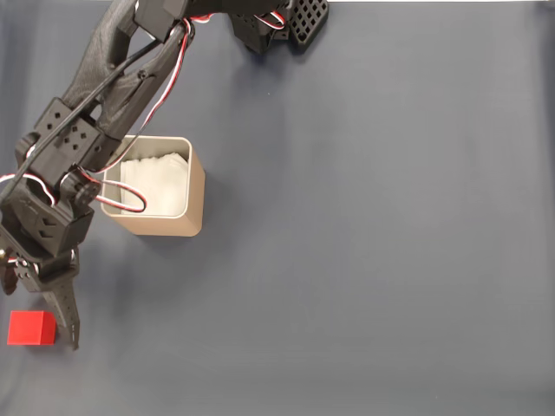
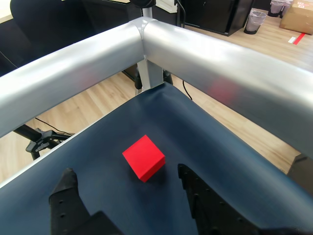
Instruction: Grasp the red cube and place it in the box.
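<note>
Black two-finger gripper point(image 1: 39, 334) and its arm, nearest the lens in the fixed view, reach down the left side of the scene, from the top edge toward the near left corner. One dark finger point(image 1: 68, 319) points toward the near edge, its tip just beside the right face of the small bright red matte cube point(image 1: 31, 328), which sits on the dark blue-grey table cover point(image 1: 364, 243) at the near left corner. Whether finger and cube touch cannot be told here. Tall tan square box with pale rim and white paper lining point(image 1: 165, 224) stands farther back and right of the cube, partly under the arm.

Wrist view: two black fingers point(image 2: 66, 188) rise from the near edge, spread wide and holding nothing. Red cube point(image 2: 144, 157) lies between them and slightly beyond their tips, one corner turned toward the camera, so its faces sit oblique to the jaws; it is nearer the right finger. Judged from this, a short advance would bring the cube into the gap.
</note>
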